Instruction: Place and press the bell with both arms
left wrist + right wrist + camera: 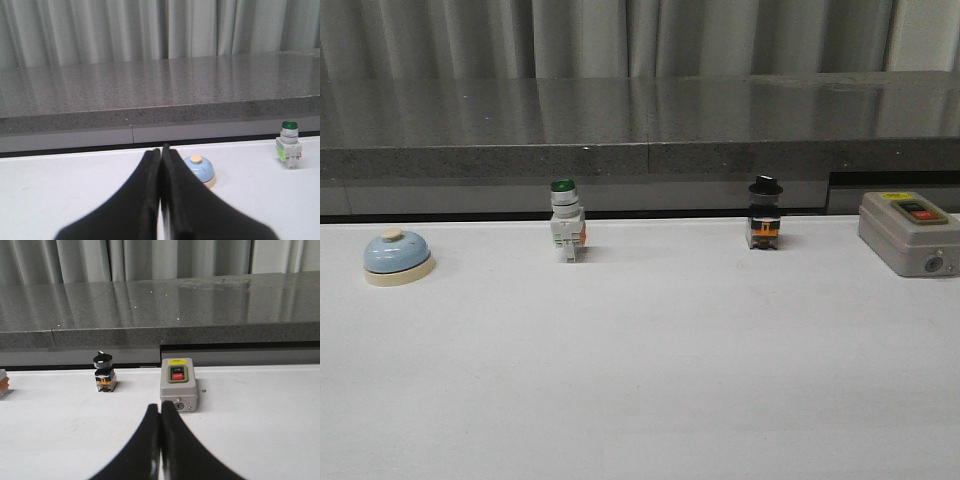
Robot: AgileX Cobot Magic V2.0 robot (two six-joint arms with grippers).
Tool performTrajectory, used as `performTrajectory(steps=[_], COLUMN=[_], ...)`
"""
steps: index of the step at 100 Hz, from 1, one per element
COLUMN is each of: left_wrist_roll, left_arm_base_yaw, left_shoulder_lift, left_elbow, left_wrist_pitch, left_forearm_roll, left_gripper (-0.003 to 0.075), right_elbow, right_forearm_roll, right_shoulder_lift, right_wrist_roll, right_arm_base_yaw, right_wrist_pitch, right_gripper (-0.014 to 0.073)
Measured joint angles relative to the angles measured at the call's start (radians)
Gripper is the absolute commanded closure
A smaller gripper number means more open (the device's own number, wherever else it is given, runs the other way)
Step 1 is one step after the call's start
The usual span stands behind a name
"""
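Four items stand in a row along the far edge of the white bench (640,380), in front of a grey stone ledge (640,120) and grey curtains (620,35).

Far-left corner: the bell (396,256), a light-blue dome on a cream round base with a cream button on top. It sits upright on the bench, untouched, well apart from the next item.

Left of centre along the far edge: a white push-button switch with a green cap (565,220), upright.

Right of centre along the far edge: a switch with a black knob (765,213), upright, with orange parts on its lower body.

Far-right corner: a grey switch box (910,233). In the right wrist view its face carries a yellow label with unreadable print, a dark key, and a red key marked "OFF".

Left gripper (161,151): the two black fingers are pressed together at the tips and hold nothing. In the left wrist view the bell (199,170) lies well ahead of and below the raised fingertips, to the right.

Right gripper (160,406): fingers pressed together, holding nothing. The switch box lies directly beyond its tips. The bell does not appear in this view.

Neither gripper appears in the front view.
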Motion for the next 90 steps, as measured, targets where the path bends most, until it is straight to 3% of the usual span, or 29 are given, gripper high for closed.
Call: performTrajectory(steps=[64, 90], left_wrist_roll=[0.0, 0.0], left_arm_base_yaw=[0.0, 0.0], left_shoulder_lift=[0.0, 0.204], left_elbow=[-0.015, -0.294], left_wrist_pitch=[0.037, 0.212], left_forearm_roll=[-0.038, -0.08], left_gripper=[0.074, 0.074], right_elbow=[0.0, 0.0], right_forearm_roll=[0.0, 0.0], right_shoulder_lift=[0.0, 0.0], right_wrist_roll=[0.0, 0.0], right_arm_base_yaw=[0.0, 0.0], right_wrist_pitch=[0.0, 0.0], right_gripper=[0.0654, 0.0654])
